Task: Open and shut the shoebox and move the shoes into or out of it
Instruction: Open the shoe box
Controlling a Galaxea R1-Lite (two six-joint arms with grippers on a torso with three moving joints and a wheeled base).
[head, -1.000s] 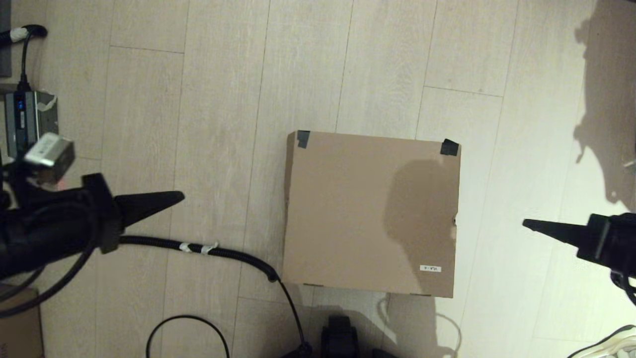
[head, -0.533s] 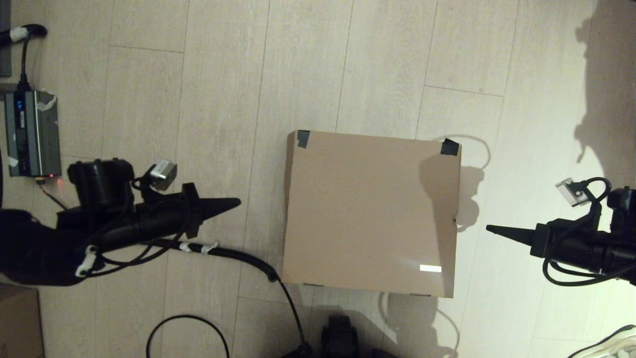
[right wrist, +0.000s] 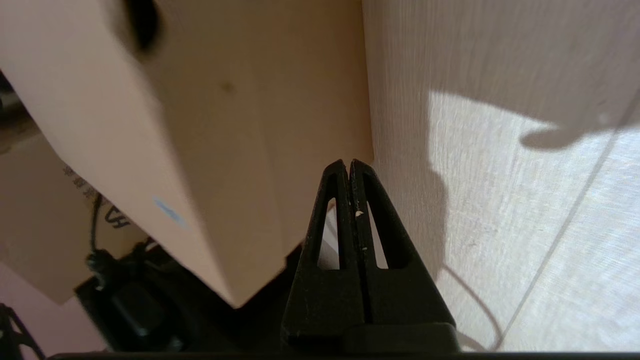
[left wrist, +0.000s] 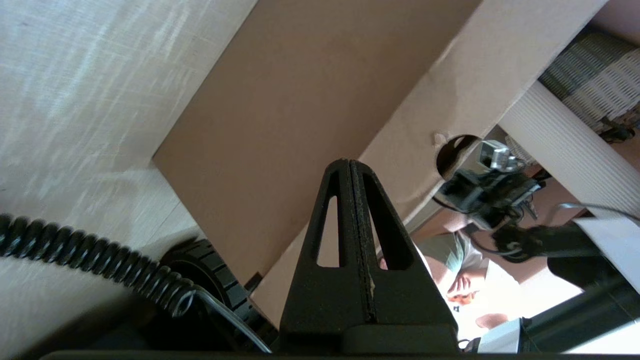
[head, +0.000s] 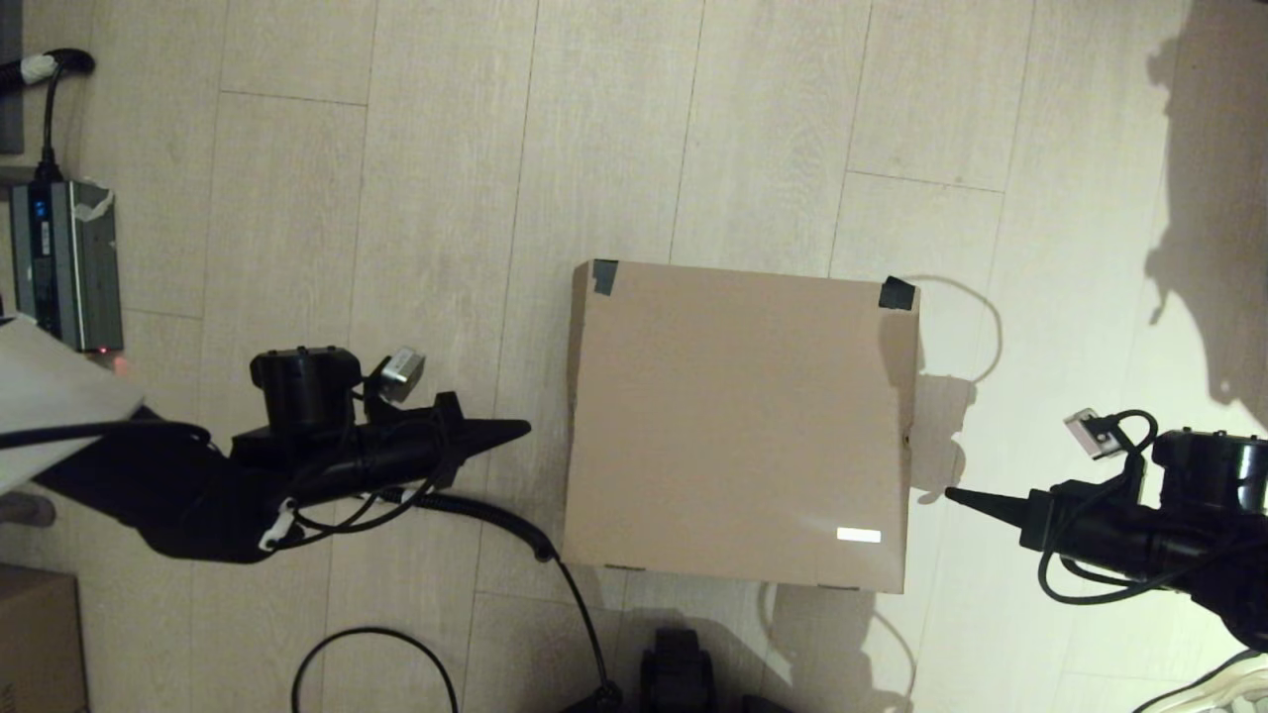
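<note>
The shoebox (head: 738,426) lies on the floor with its flap lid down, black tape on its two far corners and a small white label (head: 858,535) near the front right. My left gripper (head: 523,429) is shut and empty, its tip a short way off the box's left side (left wrist: 280,115). My right gripper (head: 951,493) is also shut and empty, pointing at the box's right side (right wrist: 260,125) with a small gap. The white mesh sneakers are not in sight; only a white shoe's edge (head: 1233,685) shows at the bottom right corner.
A black corrugated cable (head: 466,507) runs across the floor under my left arm to the box's front left corner. A grey power unit (head: 64,262) sits far left. A smaller brown carton (head: 35,639) stands at the bottom left. My base (head: 679,673) is just before the box.
Both arms have come down and inward toward the box. The left gripper tip moved right, close to the box's left side. The right tip moved left and nearer, close to the right side.
</note>
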